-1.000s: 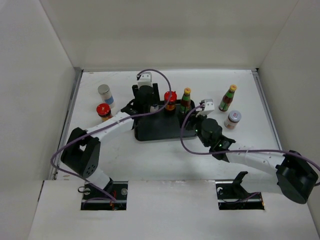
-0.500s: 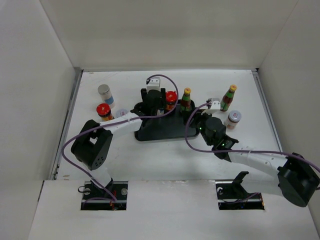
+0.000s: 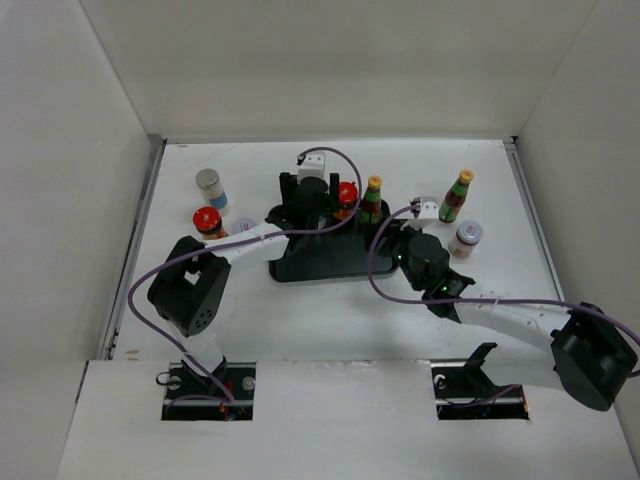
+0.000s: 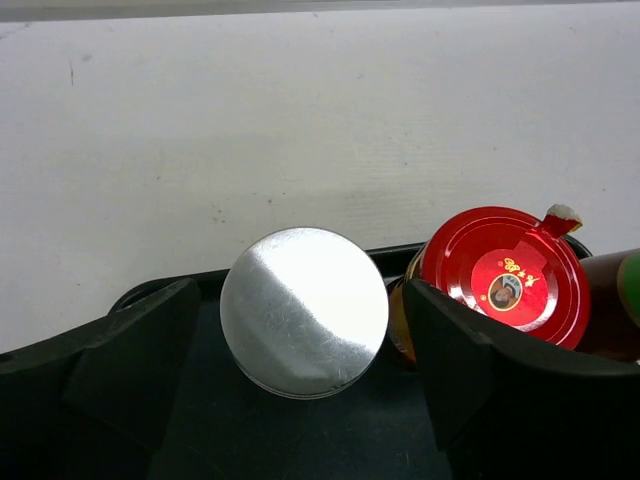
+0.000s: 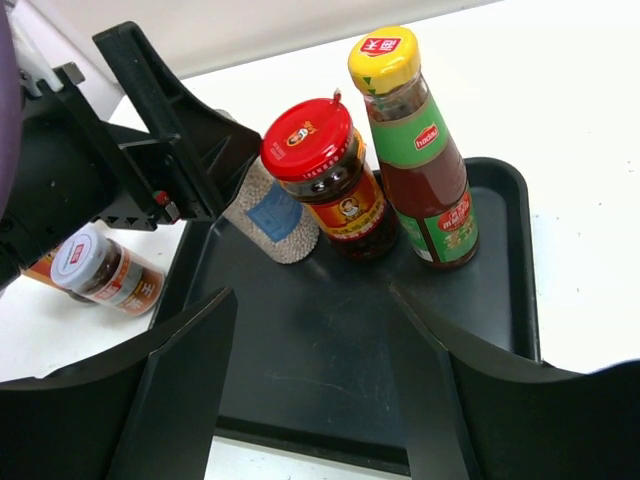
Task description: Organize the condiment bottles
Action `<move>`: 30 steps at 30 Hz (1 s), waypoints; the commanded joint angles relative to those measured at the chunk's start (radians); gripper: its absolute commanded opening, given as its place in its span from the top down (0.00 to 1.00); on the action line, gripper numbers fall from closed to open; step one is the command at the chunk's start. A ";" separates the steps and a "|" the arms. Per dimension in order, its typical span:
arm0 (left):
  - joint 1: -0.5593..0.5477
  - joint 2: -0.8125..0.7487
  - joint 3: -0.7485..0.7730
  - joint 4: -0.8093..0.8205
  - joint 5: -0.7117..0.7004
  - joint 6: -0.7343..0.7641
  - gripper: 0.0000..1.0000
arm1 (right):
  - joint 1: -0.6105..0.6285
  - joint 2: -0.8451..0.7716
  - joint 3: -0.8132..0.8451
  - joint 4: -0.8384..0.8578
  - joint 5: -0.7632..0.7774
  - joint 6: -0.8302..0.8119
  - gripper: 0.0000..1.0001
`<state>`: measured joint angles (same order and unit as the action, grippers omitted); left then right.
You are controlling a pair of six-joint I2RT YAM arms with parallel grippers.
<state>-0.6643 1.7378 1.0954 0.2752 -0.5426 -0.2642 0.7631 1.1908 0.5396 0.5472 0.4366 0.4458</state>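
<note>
The left gripper (image 4: 300,340) is hanging wide open, straddling but not gripping a silver-capped shaker (image 4: 303,308) standing beside a red-lidded jar (image 4: 503,272) on the black tray (image 5: 490,280), midway between the bench's side edges. The right gripper (image 5: 310,375) is hovering open, empty, over the tray.

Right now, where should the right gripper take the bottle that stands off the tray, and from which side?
Take the bottle on its wide labelled body, below the narrow neck, where the sides look straight. It stands upright, so come in level from the side. The side facing the tray seems best, since a jar stands close on its near side.
</note>
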 commanded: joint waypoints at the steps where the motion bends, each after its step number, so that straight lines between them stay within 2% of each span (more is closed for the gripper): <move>1: -0.011 -0.063 0.021 0.059 -0.016 0.005 0.14 | -0.012 -0.016 0.006 0.043 -0.012 0.014 0.31; 6: 0.002 -0.176 -0.009 0.016 -0.034 -0.006 0.11 | -0.011 -0.002 0.010 0.048 -0.013 0.014 0.27; 11: 0.018 -0.380 -0.142 -0.123 -0.115 -0.084 0.17 | -0.011 -0.002 0.017 0.043 -0.018 0.007 0.31; 13: 0.025 -0.467 -0.205 -0.224 -0.131 -0.131 0.20 | -0.011 -0.002 0.016 0.043 -0.022 0.013 0.42; 14: 0.033 -0.513 -0.241 -0.276 -0.140 -0.159 0.23 | -0.011 -0.002 0.016 0.042 -0.028 0.014 0.56; 16: 0.051 -0.596 -0.313 -0.358 -0.169 -0.203 0.28 | -0.011 -0.011 0.023 0.025 -0.035 0.014 0.73; 18: 0.077 -0.650 -0.367 -0.421 -0.177 -0.234 0.30 | -0.005 -0.019 0.026 0.023 -0.026 0.005 0.77; 21: 0.116 -0.653 -0.405 -0.475 -0.177 -0.257 0.30 | -0.005 0.001 0.026 0.022 -0.033 0.019 0.71; 26: 0.163 -0.584 -0.470 -0.346 -0.220 -0.254 0.28 | -0.005 0.012 0.034 0.026 -0.036 0.013 0.37; 28: 0.176 -0.548 -0.463 -0.303 -0.189 -0.247 0.28 | -0.005 0.029 0.037 0.023 -0.047 0.017 0.31; 30: 0.185 -0.512 -0.462 -0.262 -0.168 -0.239 0.27 | -0.002 0.039 0.048 0.016 -0.065 0.021 0.31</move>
<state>-0.4946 1.2072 0.6273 -0.0959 -0.7200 -0.4988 0.7589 1.2152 0.5434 0.5385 0.4026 0.4610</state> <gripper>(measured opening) 0.721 0.691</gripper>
